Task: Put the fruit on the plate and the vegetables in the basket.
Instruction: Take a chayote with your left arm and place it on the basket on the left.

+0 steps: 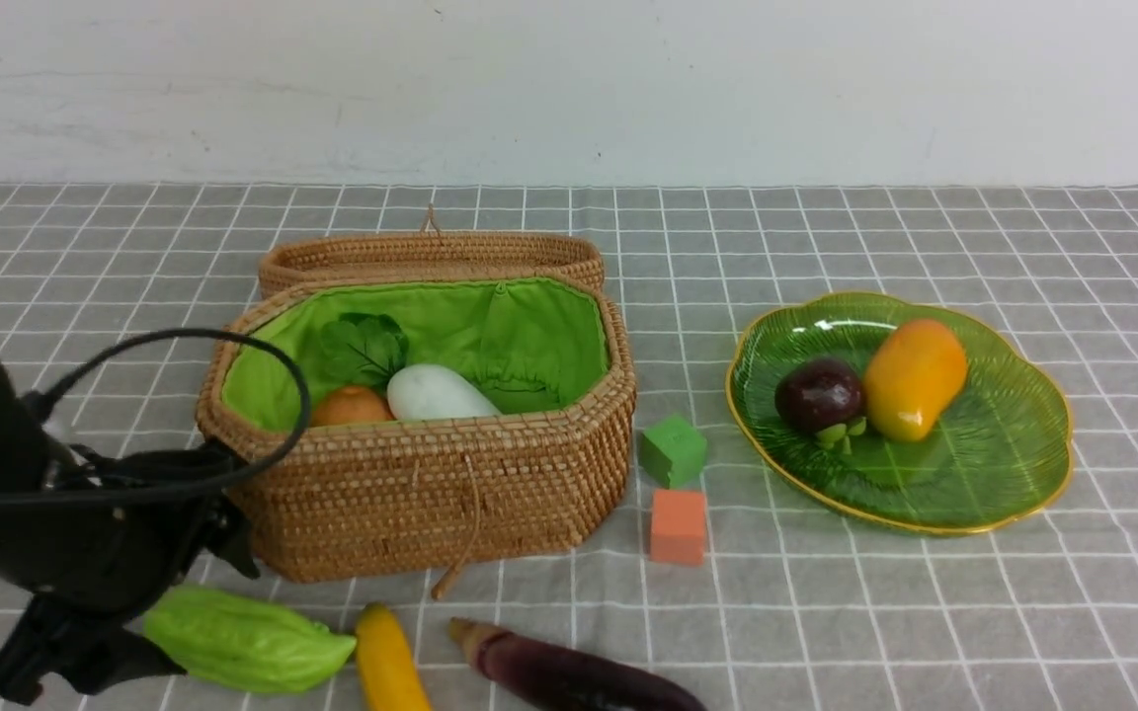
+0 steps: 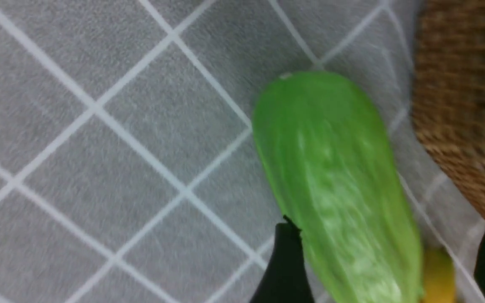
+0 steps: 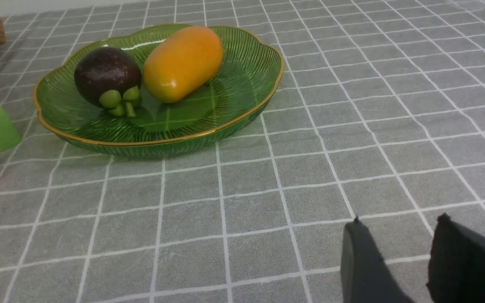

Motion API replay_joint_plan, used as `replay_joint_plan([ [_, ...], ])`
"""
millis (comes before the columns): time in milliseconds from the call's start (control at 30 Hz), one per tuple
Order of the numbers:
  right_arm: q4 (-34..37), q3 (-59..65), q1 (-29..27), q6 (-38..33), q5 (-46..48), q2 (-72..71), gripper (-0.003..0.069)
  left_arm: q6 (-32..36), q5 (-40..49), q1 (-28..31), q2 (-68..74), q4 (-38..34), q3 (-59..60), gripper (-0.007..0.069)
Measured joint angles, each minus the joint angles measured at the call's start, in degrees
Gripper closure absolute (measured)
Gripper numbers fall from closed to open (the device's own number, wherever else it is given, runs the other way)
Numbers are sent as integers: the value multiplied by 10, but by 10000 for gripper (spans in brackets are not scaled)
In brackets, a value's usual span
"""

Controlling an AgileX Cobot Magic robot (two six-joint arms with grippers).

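- left fingers [image 2: 286, 269]: wide apart, one on each side of the gourd [image 2: 335, 181]'s end, not clamped on it. One finger sits right at the gourd's edge, contact can't be told. The other stands clear, w/ a bit of banana [image 2: 438, 273] showing btwn it and the gourd.
- left arm [image 1: 55, 533]: low at the near-left corner of the bench [image 1: 925, 612], in front of the left end of the basket [image 1: 431, 474].
- Gourd: lies flat on the bench at the near edge, just in front of the basket. The banana is just beside its right tip, and the eggplant [image 1: 569, 676] is next along to the right. All 3 are outside both basket & plate.
- Basket: open, green lining. Inside are the radish [image 1: 436, 393] w/ its leaves and the round brown-orange veg [image 1: 352, 406], side by side and close together. The lid [image 1: 431, 259] is right behind the basket.
- plate [image 1: 1004, 464]: on the bench, right of the basket, well apart from it. It holds the mangosteen [image 1: 819, 395] & the mango [image 1: 913, 378], side by side. The mangosteen's leaves face the near side.
- green cube [image 1: 673, 450] & orange cube [image 1: 678, 526]: on the bench btwn basket & plate, green farther back, orange nearer, just beside each other.
- right fingers [image 3: 364, 269]: a little apart, nothing btwn them, over bare bench near the plate.
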Motion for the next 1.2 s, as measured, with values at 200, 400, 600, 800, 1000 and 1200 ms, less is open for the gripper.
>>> replay_joint_plan([
  [200,0,0,0,0,0,0,417,0,-10,0,82,-3,0,77],
  [400,0,0,0,0,0,0,417,15,-2,0,91,1,-1,131],
  [600,0,0,0,0,0,0,417,60,43,0,75,2,0,197],
  [800,0,0,0,0,0,0,417,110,109,0,-5,0,-1,197],
  [1000,0,0,0,0,0,0,417,94,190,0,-112,-35,-67,197],
  [1200,0,0,0,0,0,0,417,73,155,0,-134,-118,-227,197],
])
